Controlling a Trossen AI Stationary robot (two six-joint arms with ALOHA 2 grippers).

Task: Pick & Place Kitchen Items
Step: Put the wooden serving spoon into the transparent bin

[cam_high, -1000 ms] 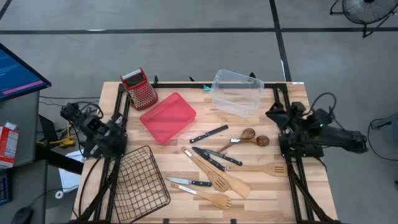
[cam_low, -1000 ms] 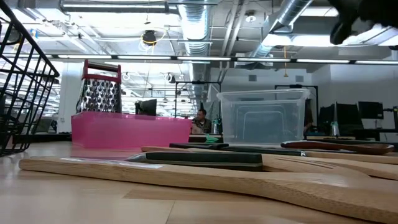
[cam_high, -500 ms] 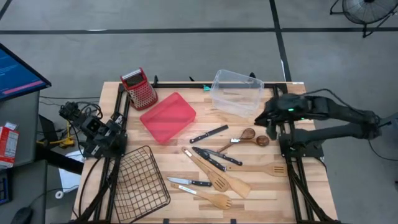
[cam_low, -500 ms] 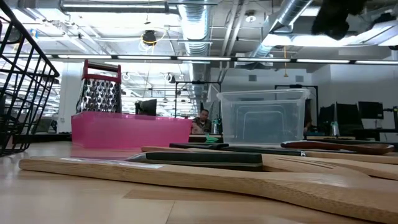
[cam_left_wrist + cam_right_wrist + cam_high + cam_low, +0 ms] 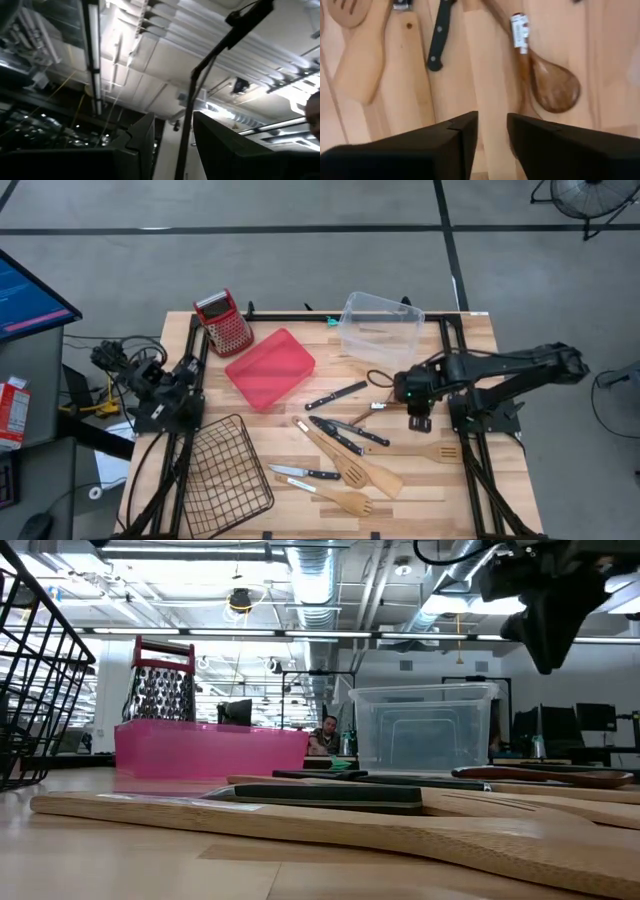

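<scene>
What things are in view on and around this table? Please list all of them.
box grater: one, metal with red top, table's back left in the high view
tray: one, red, beside the grater
container: one, clear, back edge
wire basket: one, black, front left
knives: about four, black handles, middle
wooden utensils: several, light wood, middle to front
spoons: two, brown, under right gripper
left gripper: open, left edge, facing ceiling
right gripper: open, above spoons
</scene>
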